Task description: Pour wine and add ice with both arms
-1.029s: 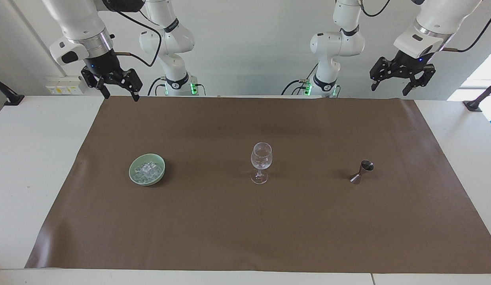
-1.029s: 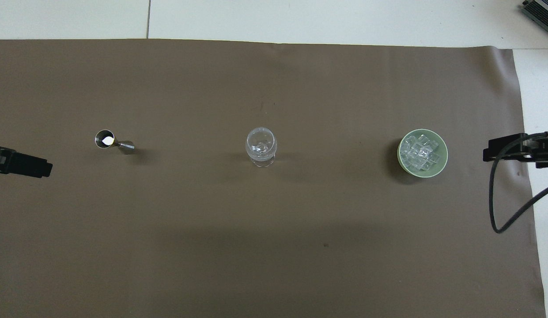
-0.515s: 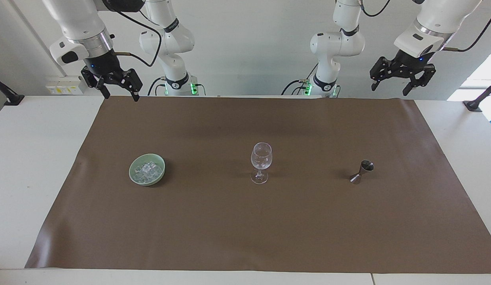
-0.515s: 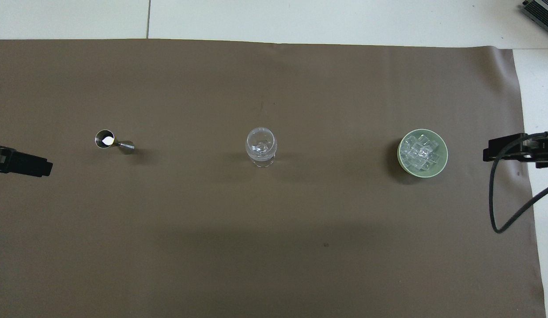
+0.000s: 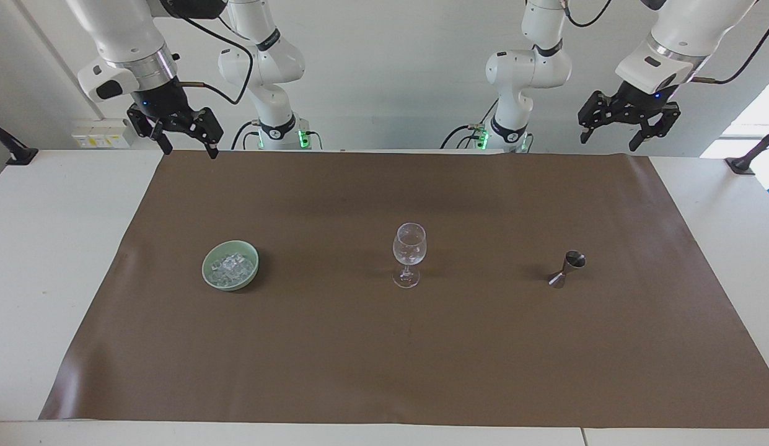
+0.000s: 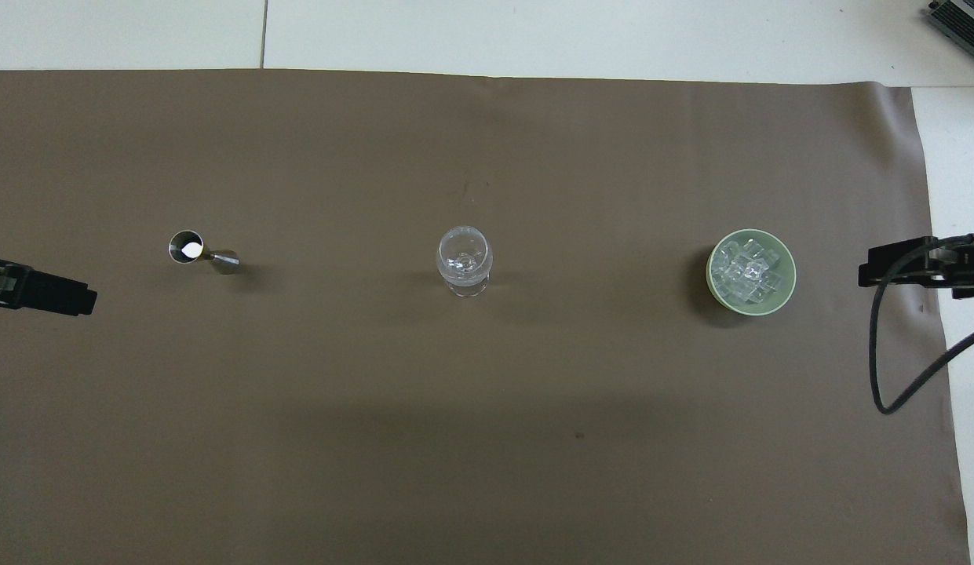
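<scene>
A clear empty wine glass [image 5: 409, 251] [image 6: 464, 259] stands upright at the middle of the brown mat [image 5: 384, 347]. The ice [image 5: 233, 267] [image 6: 749, 268] is heaped in a pale green bowl [image 5: 209, 277] toward the right arm's end. A small metal jigger [image 5: 567, 268] [image 6: 200, 251] stands toward the left arm's end; I cannot tell whether it holds wine. My right gripper [image 5: 191, 148] hangs open and empty above the mat's right-arm end. My left gripper [image 5: 607, 141] hangs open and empty high above the mat's left-arm end. Neither touches anything.
White table [image 5: 56, 260] shows around the mat at both ends. A black cable [image 6: 887, 369] loops down from the right wrist over the mat's edge. Black clamp mounts [image 5: 12, 152] sit at the table's corners by the robots.
The left gripper has shifted very slightly. The right arm, the glass, the bowl and the jigger have not moved.
</scene>
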